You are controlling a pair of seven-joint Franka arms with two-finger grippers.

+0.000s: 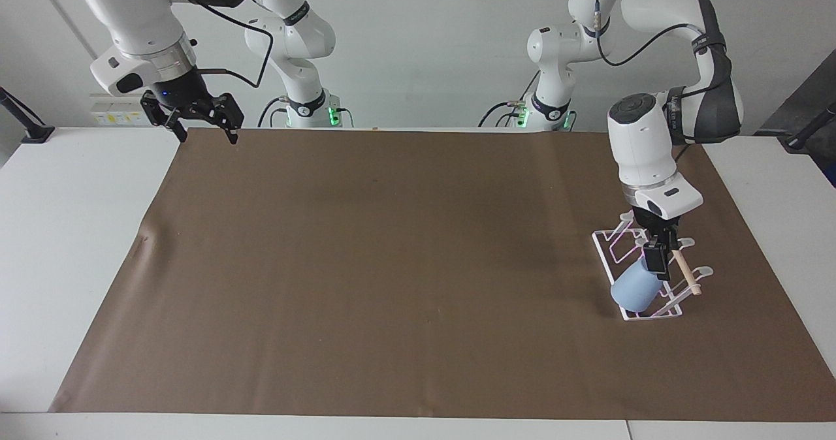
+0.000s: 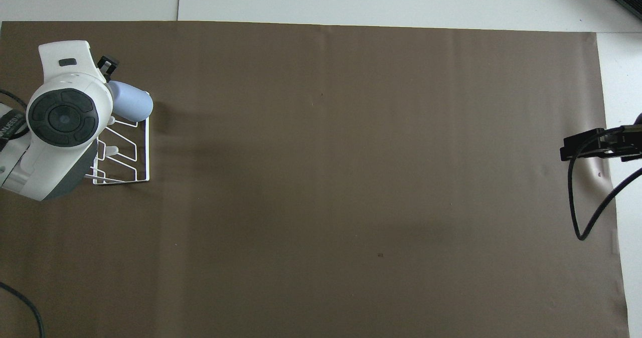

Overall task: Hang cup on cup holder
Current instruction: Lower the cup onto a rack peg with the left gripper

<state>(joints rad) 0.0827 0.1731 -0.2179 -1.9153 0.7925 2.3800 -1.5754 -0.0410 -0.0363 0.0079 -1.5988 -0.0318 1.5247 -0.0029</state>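
Observation:
The light-blue cup (image 1: 636, 291) (image 2: 131, 105) leans tilted on a prong of the white wire cup holder (image 1: 612, 257) (image 2: 143, 152), at the holder's end farther from the robots. The holder stands on the brown sheet toward the left arm's end of the table, with its wooden dowel (image 1: 686, 274) along the top. My left gripper (image 1: 657, 260) hangs open just above the cup's upper end, over the holder. My right gripper (image 1: 206, 136) waits open in the air over the table corner nearest its own base, with nothing in it.
A brown paper sheet (image 1: 392, 264) covers most of the white table (image 1: 72, 244). A black cable (image 2: 577, 202) hangs from the right arm over the sheet's edge. The left arm's white wrist (image 2: 62, 117) hides part of the holder from above.

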